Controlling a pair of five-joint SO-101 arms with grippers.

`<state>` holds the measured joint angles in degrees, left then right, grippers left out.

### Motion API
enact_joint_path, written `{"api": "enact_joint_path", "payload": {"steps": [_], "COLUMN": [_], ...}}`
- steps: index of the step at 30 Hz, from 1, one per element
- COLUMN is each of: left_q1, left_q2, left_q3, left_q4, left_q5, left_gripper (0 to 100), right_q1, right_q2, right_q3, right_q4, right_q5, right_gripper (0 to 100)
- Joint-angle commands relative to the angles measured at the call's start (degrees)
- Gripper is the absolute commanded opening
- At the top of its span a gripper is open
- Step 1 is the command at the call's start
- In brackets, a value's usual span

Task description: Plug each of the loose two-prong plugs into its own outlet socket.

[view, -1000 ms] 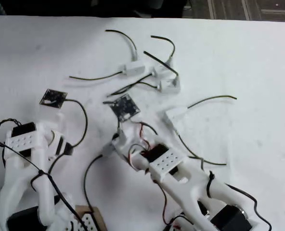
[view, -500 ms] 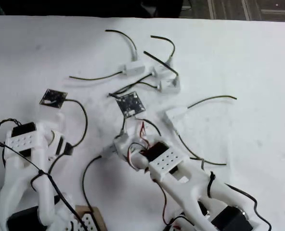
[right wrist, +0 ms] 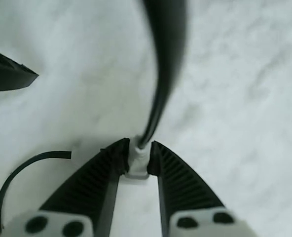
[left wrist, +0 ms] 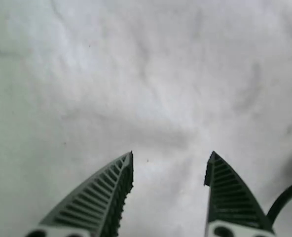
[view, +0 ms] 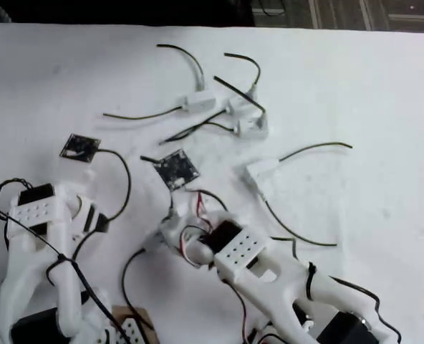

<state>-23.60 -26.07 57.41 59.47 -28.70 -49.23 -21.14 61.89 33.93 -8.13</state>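
Plug (right wrist: pixel 136 165), small and white, sits pinched between the narrow-set fingers of my right gripper (right wrist: pixel 139 143), low over the white table (right wrist: pixel 244 98). Its black cable (right wrist: pixel 161 74) runs straight away from the fingertips. Seen from above, the cable passes beneath a black square board (view: pixel 177 169), my right wrist camera, held just beyond that gripper, near the table's middle. My left gripper (left wrist: pixel 171 156) hangs over bare tabletop with its fingers spread wide, holding nothing. A second board (view: pixel 79 147) is the left arm's own wrist camera. Three white connectors (view: pixel 253 127) with dark wires lie clustered at the back of the table. A lone connector (view: pixel 262 169) rests nearer, apart from the held plug; I cannot tell plugs from sockets among them.
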Motion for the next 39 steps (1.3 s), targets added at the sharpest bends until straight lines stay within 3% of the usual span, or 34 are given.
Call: {"api": "enact_joint_path", "payload": {"steps": [1,5,32,39], "left_q1": [-0.1,-0.1,-0.3,-0.3], "left_q2": [-1.7,-1.7,-1.7,-1.7], "left_q3": [-0.2,-0.2,-0.2,-0.2], "left_q4": [-0.6,-0.6,-0.6,-0.6], "left_q5": [0.2,0.2,0.1,0.1], "left_gripper": [25,25,25,25], "right_q1": [-2.2,-2.2,-2.2,-0.4], "right_q2": [1.0,1.0,0.8,0.6], "right_q3": [2.5,2.5,4.0,3.9], "right_q4": [3.7,3.8,11.7,11.4], "right_q5": [4.3,8.3,8.4,5.6], "right_gripper": [1.7,1.7,1.7,1.7]}}
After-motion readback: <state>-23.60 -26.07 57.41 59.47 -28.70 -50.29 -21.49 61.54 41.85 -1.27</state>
